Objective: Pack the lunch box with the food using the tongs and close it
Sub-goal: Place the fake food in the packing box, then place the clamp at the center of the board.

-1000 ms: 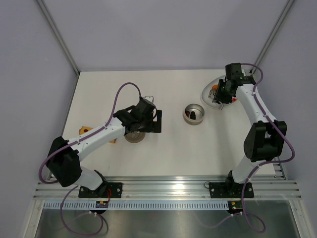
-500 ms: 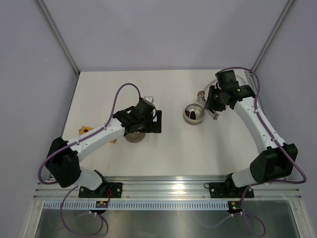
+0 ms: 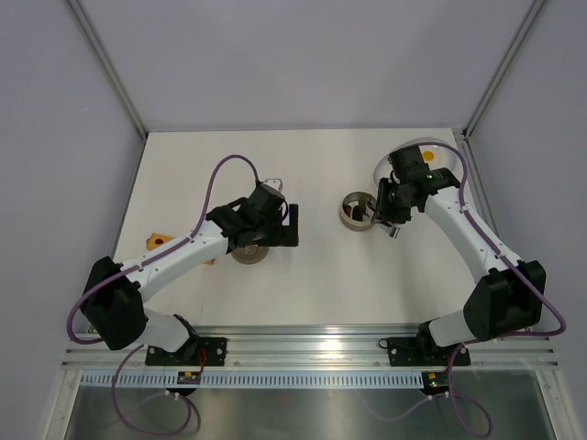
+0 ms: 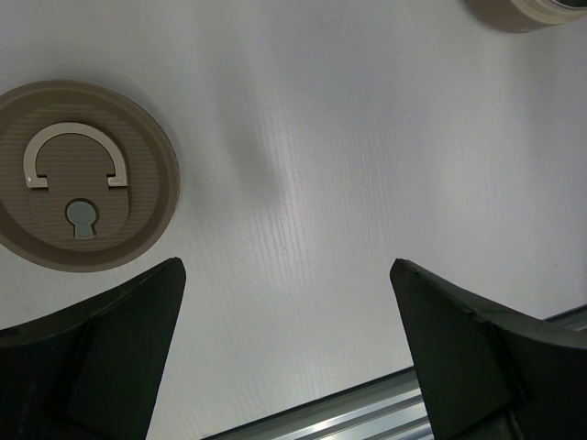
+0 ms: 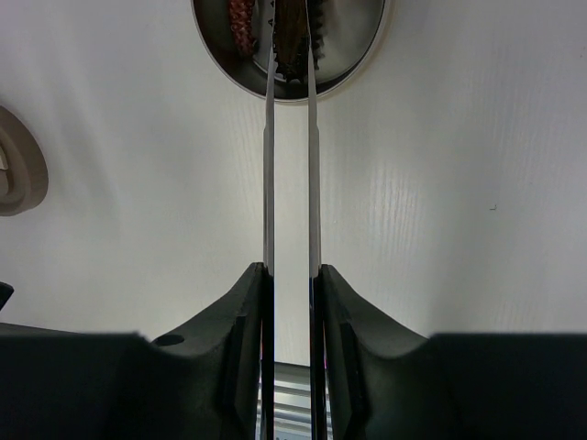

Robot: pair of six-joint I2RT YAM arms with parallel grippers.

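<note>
The lunch box (image 3: 359,211), a small round steel tin, stands right of the table's middle; its brown-grey lid (image 3: 248,253) lies apart to the left, partly under my left arm. My right gripper (image 3: 387,205) is shut on the tongs (image 5: 268,183), whose two slim arms reach into the lunch box (image 5: 358,46). A brownish piece of food (image 5: 293,50) sits between the tong tips over the tin, and a dark red-brown piece (image 5: 240,18) lies inside. My left gripper (image 4: 286,266) hangs open and empty beside the lid (image 4: 83,174).
A white plate (image 3: 380,170) lies behind my right arm, mostly hidden. An orange block (image 3: 156,242) rests near the table's left edge. A metal rail (image 3: 312,335) runs along the near edge. A pale round rim (image 4: 527,11) shows in the left wrist view's top right corner.
My right arm has swung left from the white plate to the lunch box, carrying the tongs with it. My left arm has hardly moved.
</note>
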